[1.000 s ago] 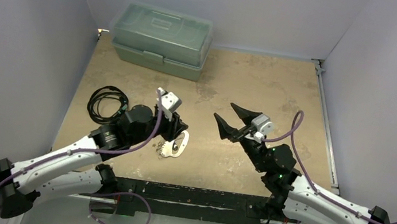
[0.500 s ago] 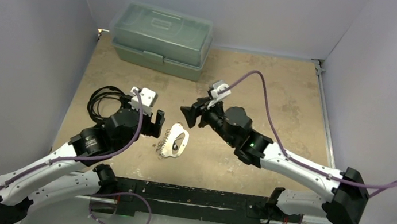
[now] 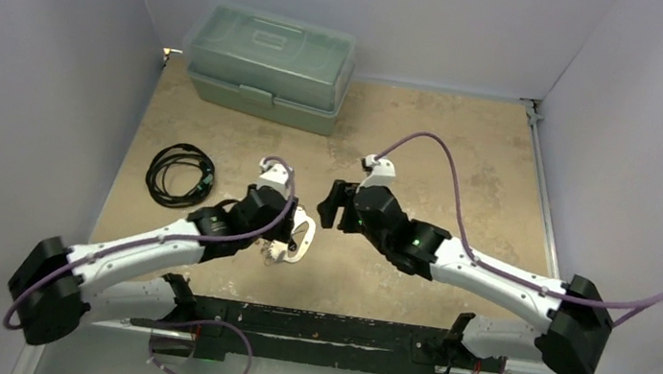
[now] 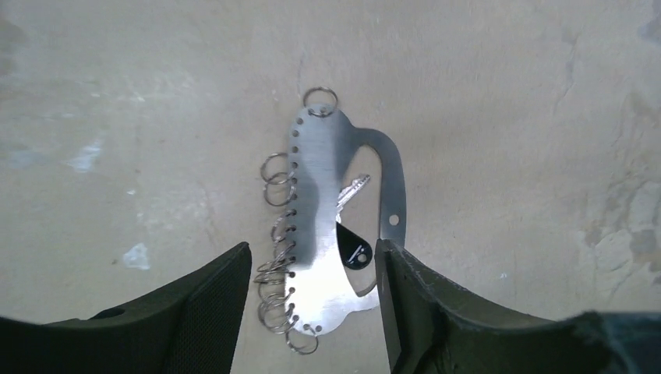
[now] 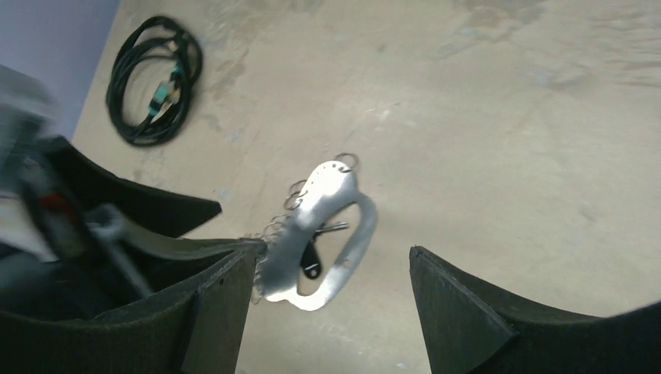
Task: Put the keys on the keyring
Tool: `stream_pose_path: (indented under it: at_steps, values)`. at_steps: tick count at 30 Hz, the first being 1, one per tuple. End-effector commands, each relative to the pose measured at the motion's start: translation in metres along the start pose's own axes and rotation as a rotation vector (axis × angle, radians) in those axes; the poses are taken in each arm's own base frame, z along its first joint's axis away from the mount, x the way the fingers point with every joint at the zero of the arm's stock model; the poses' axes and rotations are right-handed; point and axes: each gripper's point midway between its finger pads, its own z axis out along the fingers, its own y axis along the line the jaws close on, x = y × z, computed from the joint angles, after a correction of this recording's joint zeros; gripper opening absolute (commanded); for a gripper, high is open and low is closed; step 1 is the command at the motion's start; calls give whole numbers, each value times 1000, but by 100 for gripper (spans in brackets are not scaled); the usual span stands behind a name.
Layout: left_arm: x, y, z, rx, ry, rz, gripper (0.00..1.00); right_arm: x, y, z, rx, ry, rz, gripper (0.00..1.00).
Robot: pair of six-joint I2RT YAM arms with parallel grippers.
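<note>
Keyring: the keyring point(image 4: 319, 226) lies flat on the table point(image 3: 430, 142), near the middle and a little left of centre.
Long axis: it runs from near-left to far-right in the top view. The solid plate is on the left and the thin loop bows out to the right.
Rings: small rings point(image 4: 277, 261) hang in a row along the plate's left edge, with one more at the far tip.
Key: one key point(image 4: 355, 251) with a dark head lies inside the loop, blade pointing far, against the plate. I cannot tell whether it is threaded on anything. No other key shows.
Left gripper: the left gripper point(image 4: 310, 257) is directly over the keyring's near end. Its jaws are apart and straddle the plate across its short side, one beside the rings, the other over the loop. Nothing is pinched that I can see.
Right gripper: the right gripper point(image 5: 331, 257) is just to the far right of the keyring, angled down at it, with jaws wide apart and empty.
Nearer arm: the left, by a clear margin.
Key relation: the key lies between the left jaws' line and the loop, so a squeeze across the plate probably traps or nudges it.
In the way: for the right arm, the left gripper crowds the near-left end. The far tip and the loop side are free.
Others: a cable point(image 3: 179, 174) lies coiled well to the left, and a box point(image 3: 271, 63) sits at the far left. Both are clear of the work.
</note>
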Motion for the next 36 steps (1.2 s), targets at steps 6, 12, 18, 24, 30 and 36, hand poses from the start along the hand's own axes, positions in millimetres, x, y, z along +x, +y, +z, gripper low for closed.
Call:
stream_pose_path:
  at_steps: [6, 12, 18, 24, 30, 36]
  values:
    - [26, -58, 57, 130, 109, 20, 54, -46, -66, -55, 241, -213, 76, 77]
    - [42, -71, 72, 126, 146, 49, 50, -48, -71, -60, 237, -226, 50, 76]
    - [48, -77, 77, 85, 147, 88, 45, -48, -70, -61, 227, -230, 40, 76]
    - [68, -83, 86, 66, 206, 96, 43, -53, -68, -66, 207, -246, 41, 76]
    - [56, -165, 71, 446, 193, -40, 40, -66, -69, -77, 208, -288, 38, 76]
    - [35, -214, 47, 677, 164, -91, 40, -92, -70, -96, 222, -366, 21, 76]
